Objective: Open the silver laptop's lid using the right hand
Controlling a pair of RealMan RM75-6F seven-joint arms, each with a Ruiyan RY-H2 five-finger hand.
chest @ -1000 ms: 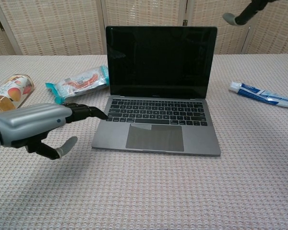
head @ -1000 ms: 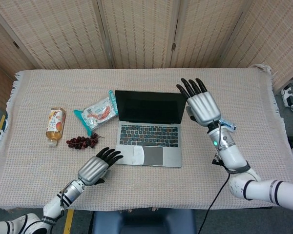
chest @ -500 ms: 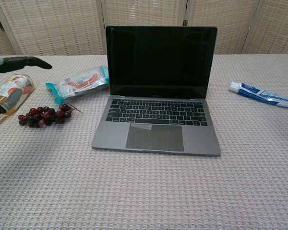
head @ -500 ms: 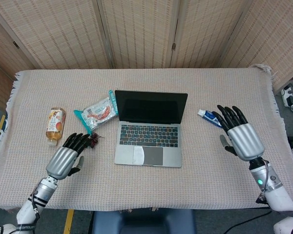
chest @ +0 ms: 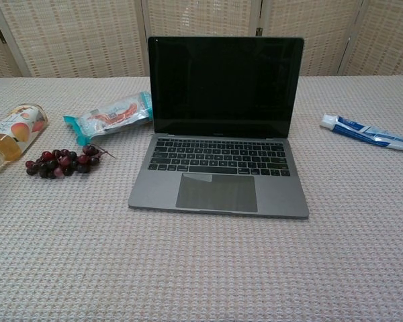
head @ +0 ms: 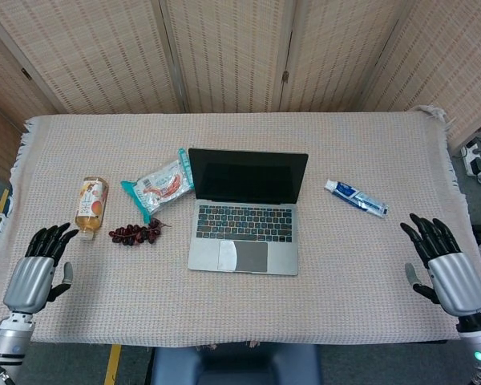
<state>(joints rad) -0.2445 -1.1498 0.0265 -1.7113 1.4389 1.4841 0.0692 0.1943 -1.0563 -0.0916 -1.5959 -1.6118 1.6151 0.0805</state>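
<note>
The silver laptop [head: 244, 218] [chest: 220, 134] stands in the middle of the table with its lid raised upright and its dark screen facing me. My right hand [head: 446, 268] hovers at the table's front right corner, far from the laptop, fingers spread and holding nothing. At the front left corner my left hand [head: 34, 270] is likewise spread and empty. Neither hand shows in the chest view.
A toothpaste tube [head: 355, 198] [chest: 367, 132] lies right of the laptop. Left of it are a snack packet [head: 160, 184] [chest: 109, 115], a bunch of dark grapes [head: 135, 233] [chest: 59, 162] and a juice bottle [head: 90, 207] [chest: 10, 135] on its side. A woven cloth [head: 345, 289] covers the table.
Both hands have drawn back from the laptop toward the table's front corners, the right one outward to the right and the left one outward to the left. The laptop has not moved.
</note>
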